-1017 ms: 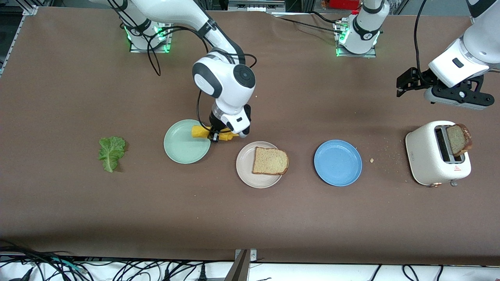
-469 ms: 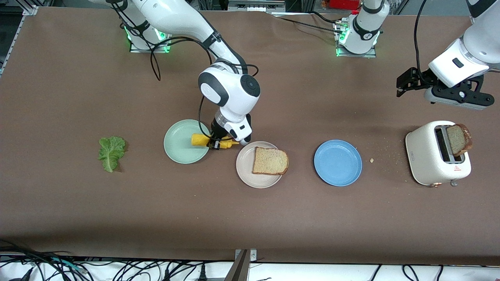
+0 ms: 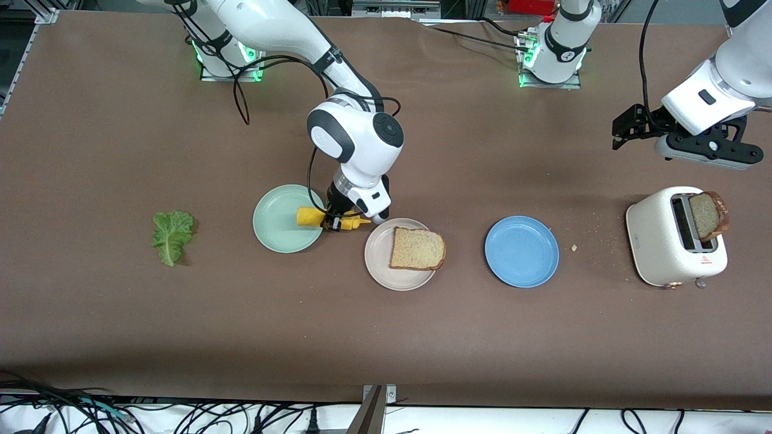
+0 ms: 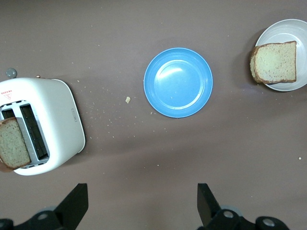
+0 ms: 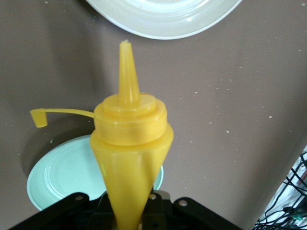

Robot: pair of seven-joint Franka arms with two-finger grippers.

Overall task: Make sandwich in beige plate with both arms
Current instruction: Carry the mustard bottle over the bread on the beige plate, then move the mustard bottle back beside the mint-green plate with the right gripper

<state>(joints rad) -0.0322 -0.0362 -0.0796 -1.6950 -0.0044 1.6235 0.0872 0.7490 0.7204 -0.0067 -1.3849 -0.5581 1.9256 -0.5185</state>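
Observation:
A bread slice (image 3: pixel 417 249) lies on the beige plate (image 3: pixel 377 256). A second slice (image 3: pixel 708 216) stands in the white toaster (image 3: pixel 663 241). The green lettuce leaf (image 3: pixel 172 235) lies on the table toward the right arm's end. My right gripper (image 3: pixel 332 224) is shut on a yellow squeeze bottle (image 3: pixel 309 216). The bottle is held sideways over the gap between the mint-green plate (image 3: pixel 280 229) and the beige plate, and its nozzle points at the beige plate (image 5: pixel 163 19). My left gripper (image 3: pixel 621 129) hangs open and empty over bare table beside the toaster (image 4: pixel 53 110).
A blue plate (image 3: pixel 522 251) sits between the beige plate and the toaster. Crumbs lie on the table beside the toaster. The bottle's cap dangles on its strap (image 5: pixel 41 116).
My right arm has carried the yellow bottle a little from over the mint-green plate's edge toward the beige plate. The left arm has not moved.

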